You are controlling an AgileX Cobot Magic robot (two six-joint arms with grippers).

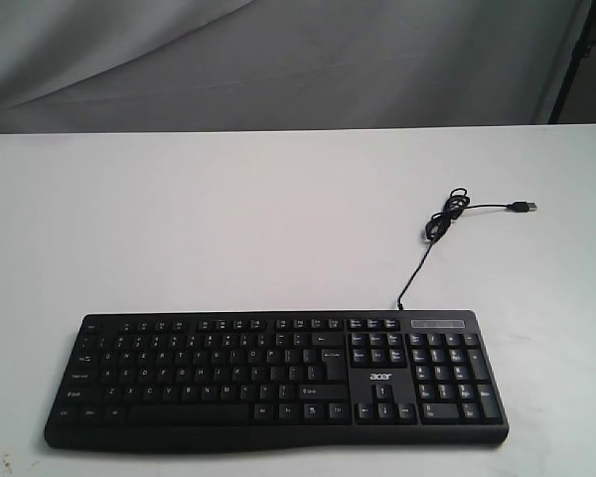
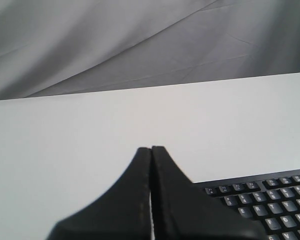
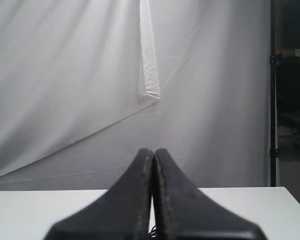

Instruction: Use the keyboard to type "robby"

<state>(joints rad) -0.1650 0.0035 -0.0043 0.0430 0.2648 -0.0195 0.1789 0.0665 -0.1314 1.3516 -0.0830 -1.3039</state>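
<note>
Left gripper (image 2: pixel 151 149) has its tips pressed together with nothing held; right gripper (image 3: pixel 154 150) is the same, pinched closed and empty. Keyboard (image 1: pixel 276 378) sits at the table's (image 1: pixel 228 219) 6 o'clock edge, one corner just beyond the left tips, not touching. No keys show from the right wrist. Cable (image 1: pixel 417 260) trails toward 1 o'clock. Likely pre-typing approach: next, lower one closed tip squarely onto "r" in the upper letter row, clear of neighbouring keys.

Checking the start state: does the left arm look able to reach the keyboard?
Probably yes: the left gripper is shut above the table beside the keyboard, and nothing lies on its keys.
</note>
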